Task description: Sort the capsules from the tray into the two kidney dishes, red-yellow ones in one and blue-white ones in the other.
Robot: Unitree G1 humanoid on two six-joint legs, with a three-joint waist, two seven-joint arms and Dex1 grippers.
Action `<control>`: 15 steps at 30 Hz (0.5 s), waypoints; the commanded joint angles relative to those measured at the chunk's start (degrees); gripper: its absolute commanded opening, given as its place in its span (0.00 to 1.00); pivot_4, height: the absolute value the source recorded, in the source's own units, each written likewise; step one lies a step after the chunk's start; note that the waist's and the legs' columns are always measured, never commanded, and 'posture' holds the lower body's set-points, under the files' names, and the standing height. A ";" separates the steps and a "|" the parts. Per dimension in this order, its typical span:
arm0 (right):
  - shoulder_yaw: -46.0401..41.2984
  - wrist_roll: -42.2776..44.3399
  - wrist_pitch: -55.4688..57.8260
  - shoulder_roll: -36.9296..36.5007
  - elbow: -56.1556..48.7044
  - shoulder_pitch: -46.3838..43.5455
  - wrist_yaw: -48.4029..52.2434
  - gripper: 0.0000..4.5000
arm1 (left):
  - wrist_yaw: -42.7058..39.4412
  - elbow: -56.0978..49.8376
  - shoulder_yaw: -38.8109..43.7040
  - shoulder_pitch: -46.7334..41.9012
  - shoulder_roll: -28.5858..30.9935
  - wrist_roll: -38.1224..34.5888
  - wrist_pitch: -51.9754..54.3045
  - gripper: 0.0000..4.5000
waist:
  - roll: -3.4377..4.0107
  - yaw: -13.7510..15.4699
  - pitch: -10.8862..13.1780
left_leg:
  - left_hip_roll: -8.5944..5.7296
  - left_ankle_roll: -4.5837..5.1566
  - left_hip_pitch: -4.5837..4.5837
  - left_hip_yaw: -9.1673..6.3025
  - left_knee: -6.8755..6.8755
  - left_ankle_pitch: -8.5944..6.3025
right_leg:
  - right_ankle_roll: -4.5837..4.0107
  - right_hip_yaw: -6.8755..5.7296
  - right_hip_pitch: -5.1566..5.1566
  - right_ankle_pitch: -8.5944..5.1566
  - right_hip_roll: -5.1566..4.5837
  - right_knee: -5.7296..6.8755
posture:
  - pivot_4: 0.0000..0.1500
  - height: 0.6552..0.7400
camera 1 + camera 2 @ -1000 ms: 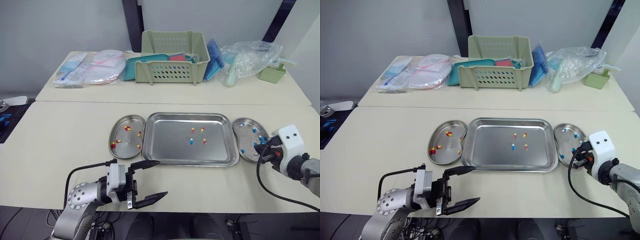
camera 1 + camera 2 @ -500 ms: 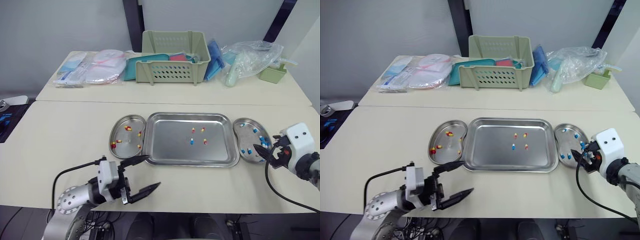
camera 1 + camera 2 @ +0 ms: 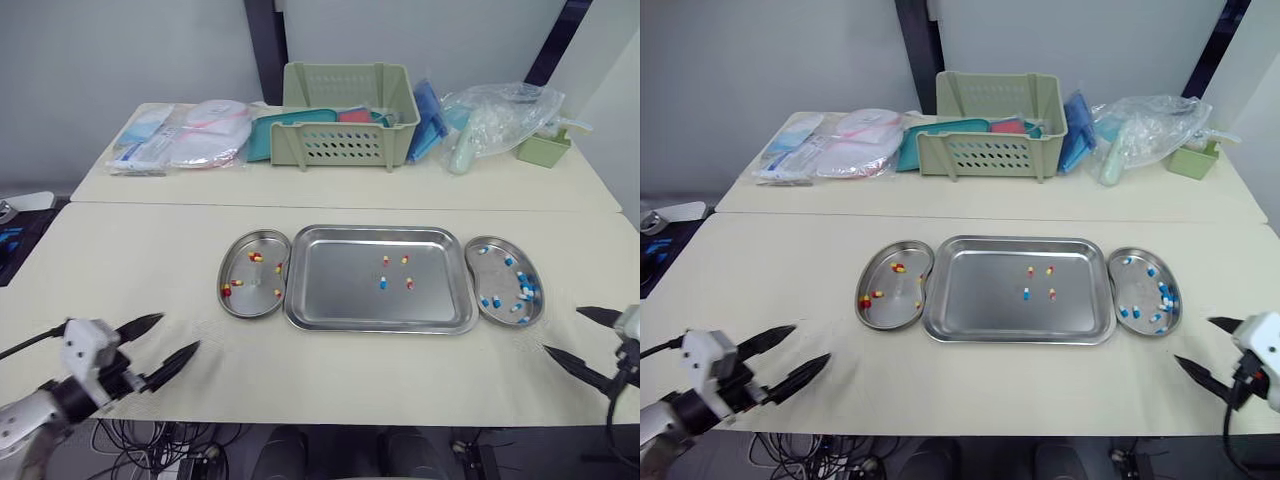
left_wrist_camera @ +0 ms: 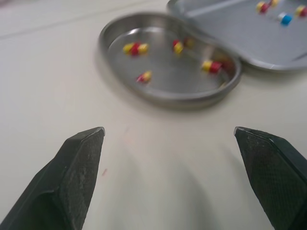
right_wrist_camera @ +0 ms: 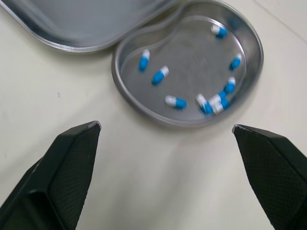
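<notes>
Lying well clear of fingers: capsules

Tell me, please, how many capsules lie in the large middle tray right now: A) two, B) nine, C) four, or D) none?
C: four lie on the tray, namely three red-yellow capsules and one blue-white capsule.

Right gripper cut by right edge; basket wall hides contents, upper centre; bag contents unclear.
</notes>
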 commanded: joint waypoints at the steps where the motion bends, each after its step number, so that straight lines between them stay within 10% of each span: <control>1: -3.52 0.13 -3.26 -1.60 4.32 1.07 2.88 1.00 | -2.04 7.39 4.25 -0.89 2.22 1.25 -3.31 1.00 | -0.02 0.00 0.01 | 0.00 0.00 0.01 0.00 0.00 0.00 | 0.00 0.00 0.01 0.00 0.00 0.00 | 1.00 1.00; 15: -3.70 -0.50 -5.31 -1.78 7.28 2.14 4.57 1.00 | -6.83 0.92 -0.17 0.76 0.35 1.49 -5.66 1.00 | -0.04 0.03 0.02 | 0.02 -0.01 0.01 0.01 0.00 0.00 | 0.00 0.01 0.03 0.00 -0.01 0.00 | 1.00 1.00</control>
